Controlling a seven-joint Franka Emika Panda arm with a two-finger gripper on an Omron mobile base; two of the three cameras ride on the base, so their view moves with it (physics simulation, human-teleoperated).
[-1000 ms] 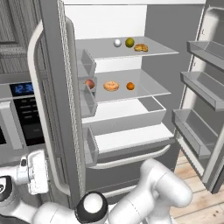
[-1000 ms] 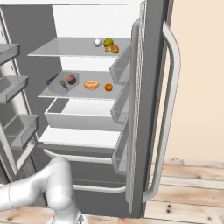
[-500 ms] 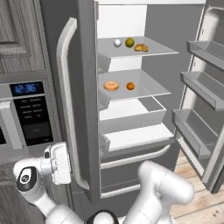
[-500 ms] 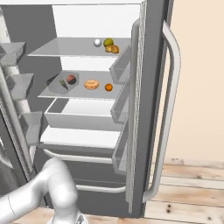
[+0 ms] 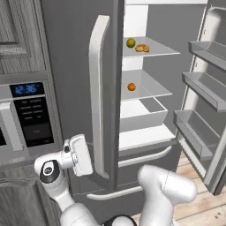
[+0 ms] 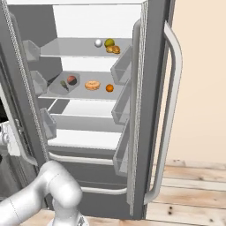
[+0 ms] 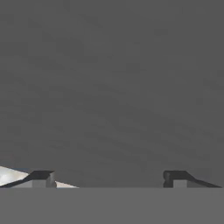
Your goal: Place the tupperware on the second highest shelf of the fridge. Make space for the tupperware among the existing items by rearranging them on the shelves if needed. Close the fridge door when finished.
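Gripper (image 7: 107, 177) wide open, empty, flat against left fridge (image 5: 79, 66) door. Tupperware (image 6: 66, 83) on second highest shelf (image 6: 84, 92), left of the bagel (image 6: 92, 84). Risk: hand slipping off door edge (right door also open).

In the right base view, the tupperware (image 6: 66, 82) lies on the second highest shelf (image 6: 79, 93) of the fridge (image 6: 88, 110), with the bagel (image 6: 92, 85) at its 3 o'clock and the orange (image 6: 109, 88) further at 3 o'clock. On the top shelf (image 6: 66, 52), at 12 o'clock from them, the ball (image 6: 98, 43), the fruit (image 6: 109, 42) and the pastry (image 6: 113, 49) lie close together. The left door (image 5: 79, 88) stands at 9 o'clock of the shelves, the oven (image 5: 26, 114) is at its 9 o'clock, and the right door (image 6: 154, 101) with its bins (image 6: 121, 106) is at 3 o'clock.
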